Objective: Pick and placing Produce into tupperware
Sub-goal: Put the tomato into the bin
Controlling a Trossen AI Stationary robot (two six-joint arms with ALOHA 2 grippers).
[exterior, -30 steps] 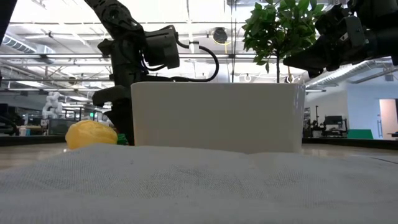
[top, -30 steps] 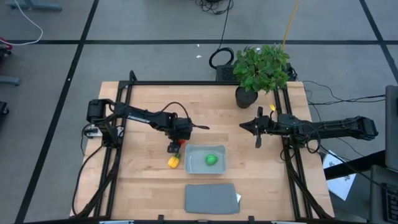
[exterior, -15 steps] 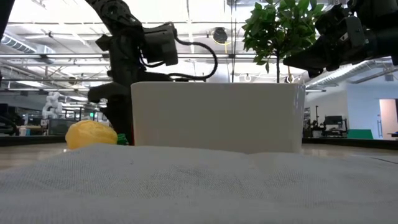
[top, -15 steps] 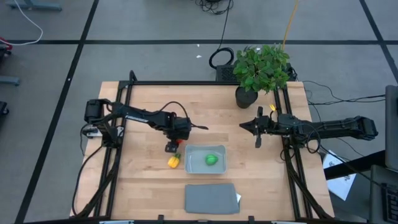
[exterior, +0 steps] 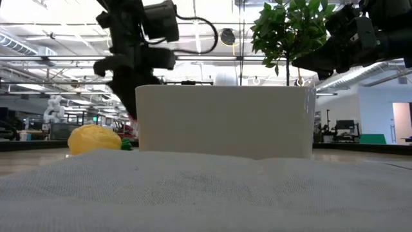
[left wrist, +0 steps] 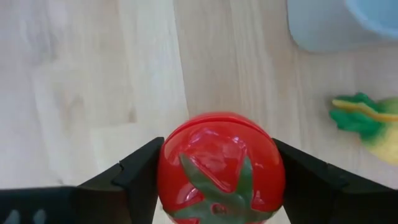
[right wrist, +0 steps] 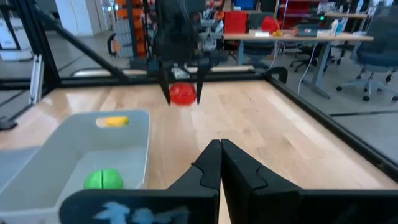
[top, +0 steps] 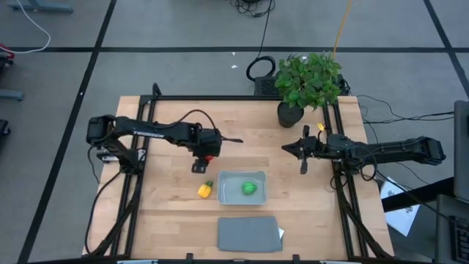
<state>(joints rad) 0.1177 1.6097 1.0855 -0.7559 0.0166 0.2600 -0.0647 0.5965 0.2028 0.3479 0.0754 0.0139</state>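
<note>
Three produce pieces, one tub (top: 242, 188). Green one (top: 249, 188) sits in the tub; yellow one (top: 204, 190) lies on the worktop (top: 163, 105) just beside it. My left hand (top: 202, 156) pinches the red one (left wrist: 219, 168) above the worktop. My right hand (top: 304, 152) waits apart, fingers pressed together.

Bright even overhead light, soft shadows, blurred low-view foreground
</note>
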